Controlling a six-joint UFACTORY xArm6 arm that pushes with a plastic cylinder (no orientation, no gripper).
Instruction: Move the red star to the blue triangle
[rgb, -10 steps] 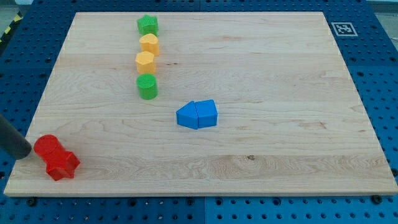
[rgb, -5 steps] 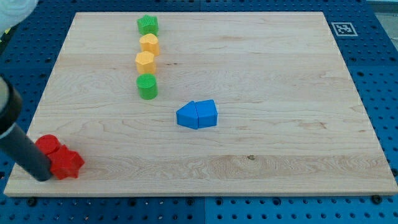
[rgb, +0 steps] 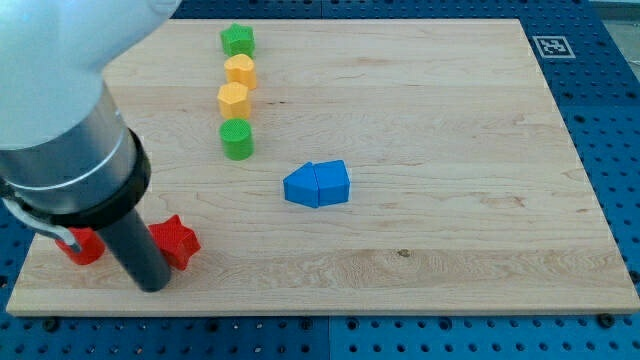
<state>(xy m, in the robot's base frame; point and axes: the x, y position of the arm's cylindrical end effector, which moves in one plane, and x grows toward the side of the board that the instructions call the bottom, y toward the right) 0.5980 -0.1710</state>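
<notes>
The red star (rgb: 176, 240) lies near the board's lower left, partly hidden by my rod. My tip (rgb: 153, 283) sits just left of and below the star, touching it. A second red block (rgb: 84, 246) lies further left, partly hidden behind the arm; its shape cannot be made out. Two blue blocks sit joined near the board's middle: the left one (rgb: 300, 187) is the blue triangle, the right one (rgb: 333, 182) is a blue cube with a flat top. The star is well left of and below them.
A column of blocks stands at the upper left: a green block (rgb: 238, 41), a yellow block (rgb: 240, 70), a yellow block (rgb: 233, 99) and a green cylinder (rgb: 237, 139). The arm's large body (rgb: 60, 110) covers the board's left side. A marker tag (rgb: 552, 46) is at top right.
The rod has swept from the left edge to the right along the board's bottom. The red star has been pushed right, away from the other red block.
</notes>
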